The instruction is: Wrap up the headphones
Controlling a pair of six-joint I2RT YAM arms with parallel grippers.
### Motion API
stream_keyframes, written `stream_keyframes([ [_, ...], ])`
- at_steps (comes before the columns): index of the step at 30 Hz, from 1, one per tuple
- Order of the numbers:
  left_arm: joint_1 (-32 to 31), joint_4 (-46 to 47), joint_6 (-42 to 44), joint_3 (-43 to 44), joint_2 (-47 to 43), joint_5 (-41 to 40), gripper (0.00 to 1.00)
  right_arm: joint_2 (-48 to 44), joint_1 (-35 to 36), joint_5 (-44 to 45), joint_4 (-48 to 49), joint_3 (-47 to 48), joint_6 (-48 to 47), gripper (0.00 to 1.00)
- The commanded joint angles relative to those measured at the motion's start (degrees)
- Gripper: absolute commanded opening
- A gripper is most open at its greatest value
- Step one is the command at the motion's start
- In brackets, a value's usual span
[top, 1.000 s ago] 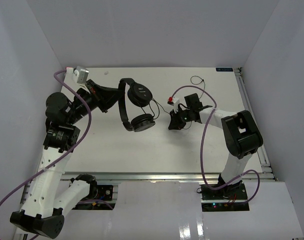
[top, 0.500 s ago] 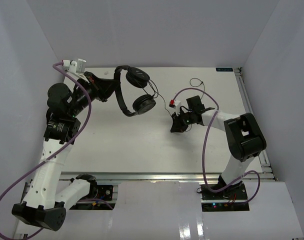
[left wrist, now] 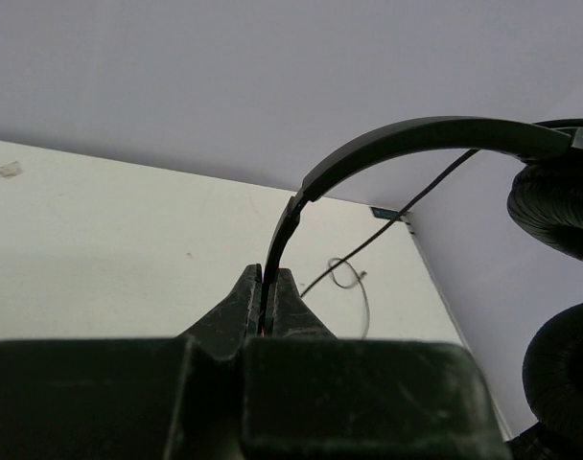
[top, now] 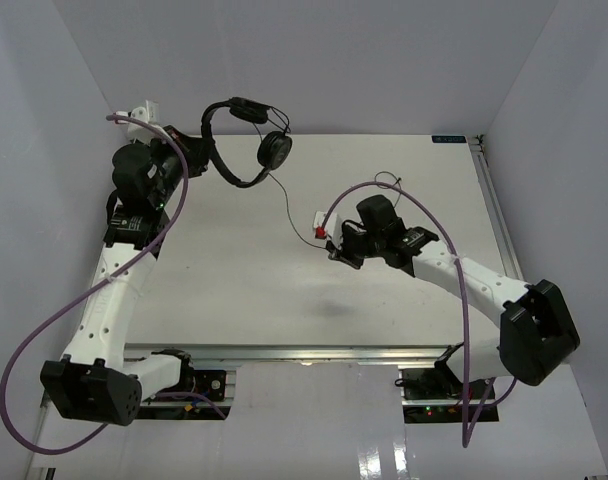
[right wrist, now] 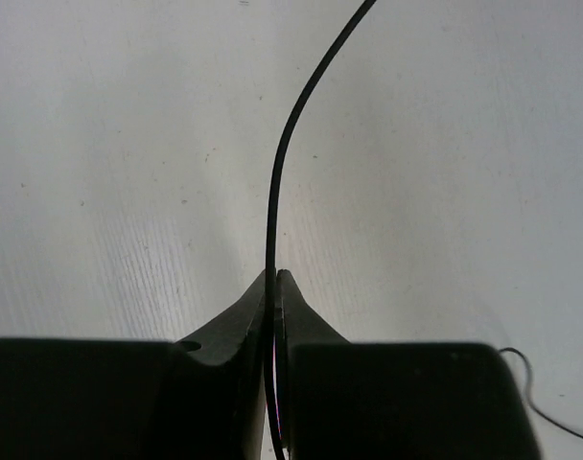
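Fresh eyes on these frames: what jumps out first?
The black headphones hang in the air over the far left corner of the table, with their headband pinched in the left gripper. From them the thin cord stretches toward mid-table, where the right gripper is shut on it.

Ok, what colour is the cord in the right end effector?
Black; the cord shows best in the right wrist view.
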Motion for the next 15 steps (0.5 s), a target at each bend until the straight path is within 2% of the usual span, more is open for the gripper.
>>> stream_keyframes([
  [1,1.2,2.7,3.3,2.6,1.1,-9.3,0.0,-4.7,3.2,12.2,-1.8,2.9,-7.2,0.08],
  [7,1.9,3.6,9.1,1.2,5.5,-13.8,0.0,-10.1,7.1,22.5,-1.8,7.8,-16.4,0.08],
  [10,2.0,4.5,9.9,-0.4,8.0,-15.1,0.0,-9.3,8.3,26.0,-3.1,14.6,-18.9,0.08],
  [15,2.0,9.7,8.9,-2.8,11.8,-15.8,0.0,-5.8,14.9,29.7,-5.7,23.1,-23.6,0.08],
])
